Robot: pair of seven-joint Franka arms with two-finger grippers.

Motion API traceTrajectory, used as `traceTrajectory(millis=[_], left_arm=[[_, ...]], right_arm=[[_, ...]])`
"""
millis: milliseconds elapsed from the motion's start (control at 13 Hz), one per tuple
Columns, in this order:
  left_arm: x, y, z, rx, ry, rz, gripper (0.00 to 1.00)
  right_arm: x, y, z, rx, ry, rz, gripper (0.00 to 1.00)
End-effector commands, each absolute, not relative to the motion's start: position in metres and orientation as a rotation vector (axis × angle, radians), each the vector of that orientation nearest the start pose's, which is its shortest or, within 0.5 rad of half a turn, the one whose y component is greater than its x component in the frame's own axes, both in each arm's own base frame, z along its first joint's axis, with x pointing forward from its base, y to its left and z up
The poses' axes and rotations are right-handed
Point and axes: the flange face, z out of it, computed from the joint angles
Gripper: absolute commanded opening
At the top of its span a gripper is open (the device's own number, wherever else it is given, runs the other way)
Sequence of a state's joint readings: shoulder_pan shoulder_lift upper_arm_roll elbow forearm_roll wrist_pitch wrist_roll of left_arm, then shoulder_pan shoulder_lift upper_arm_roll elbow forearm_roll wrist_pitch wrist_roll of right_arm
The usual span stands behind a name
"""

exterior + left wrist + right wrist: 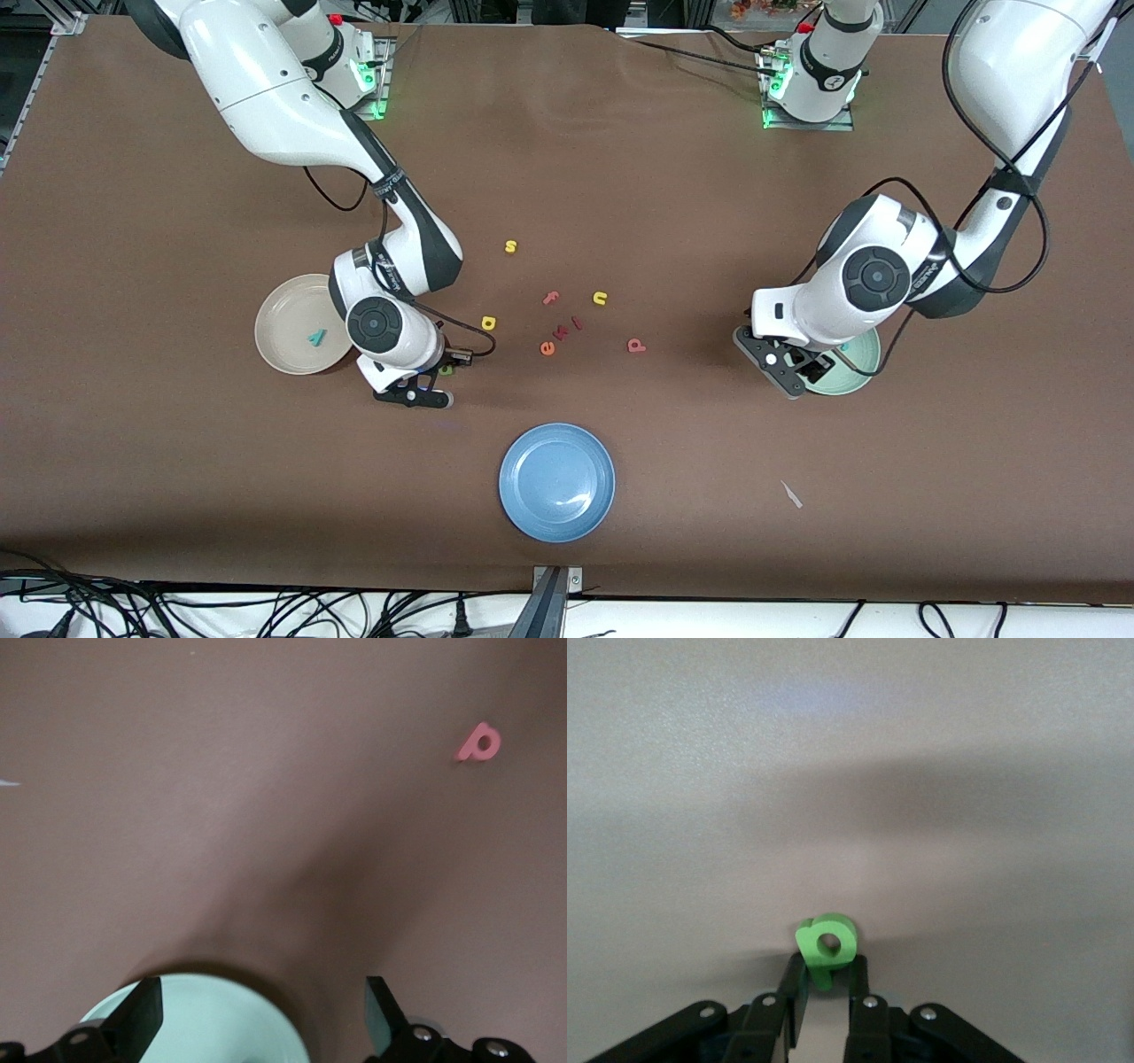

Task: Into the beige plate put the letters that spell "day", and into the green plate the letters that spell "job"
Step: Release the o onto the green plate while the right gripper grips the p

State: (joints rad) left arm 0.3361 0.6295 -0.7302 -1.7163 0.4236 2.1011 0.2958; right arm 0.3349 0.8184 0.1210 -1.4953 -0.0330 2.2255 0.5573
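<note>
Green d [827, 945] pinched in my right gripper [824, 979], at the beige plate's [276, 330] four o'clock. My left gripper [261, 1014] hangs spread over the green plate [208, 1023].

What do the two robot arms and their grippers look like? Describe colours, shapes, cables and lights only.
Both arms are glossy white with rounded shells, dark grey-black joint bands and round dark caps at the wrists. Thin black cables loop along each arm. Green lights glow at both bases. The right gripper and left gripper are black, with slim black fingers.
</note>
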Motion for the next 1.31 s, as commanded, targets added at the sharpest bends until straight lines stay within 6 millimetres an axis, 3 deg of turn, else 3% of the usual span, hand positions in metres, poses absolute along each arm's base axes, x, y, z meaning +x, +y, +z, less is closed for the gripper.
traceTrajectory(millis=[0, 154, 231, 463, 540, 771, 926, 1234], left_arm=[[0.642, -0.212, 0.278, -2.969, 1.298, 0.109, 1.00], [0.635, -0.253, 0.257, -3.004, 1.201, 0.115, 1.00], [0.643, -0.270, 0.253, -2.971, 1.205, 0.045, 1.00], [0.622, -0.322, 0.244, -2.896, 1.330, 0.031, 1.00], [0.627, -0.324, 0.241, -2.895, 1.343, -0.041, 1.00], [0.614, -0.348, 0.228, -2.794, 1.559, -0.061, 1.00], [0.611, -0.350, 0.221, -2.711, 1.702, -0.051, 1.00], [0.589, -0.382, 0.207, -2.541, 1.870, -0.039, 1.00]], right_arm=[[0.641, 0.303, 0.173, -3.103, 0.175, 0.167, 0.19], [0.641, 0.303, 0.174, -3.102, 0.173, 0.163, 0.15], [0.641, 0.303, 0.174, -3.103, 0.173, 0.165, 0.15], [0.641, 0.303, 0.174, -3.103, 0.173, 0.165, 0.15], [0.641, 0.303, 0.174, -3.103, 0.175, 0.165, 0.13], [0.641, 0.303, 0.174, -3.102, 0.180, 0.165, 0.02], [0.641, 0.303, 0.173, -3.103, 0.185, 0.167, 0.00], [0.641, 0.303, 0.174, -3.102, 0.182, 0.165, 0.00]])
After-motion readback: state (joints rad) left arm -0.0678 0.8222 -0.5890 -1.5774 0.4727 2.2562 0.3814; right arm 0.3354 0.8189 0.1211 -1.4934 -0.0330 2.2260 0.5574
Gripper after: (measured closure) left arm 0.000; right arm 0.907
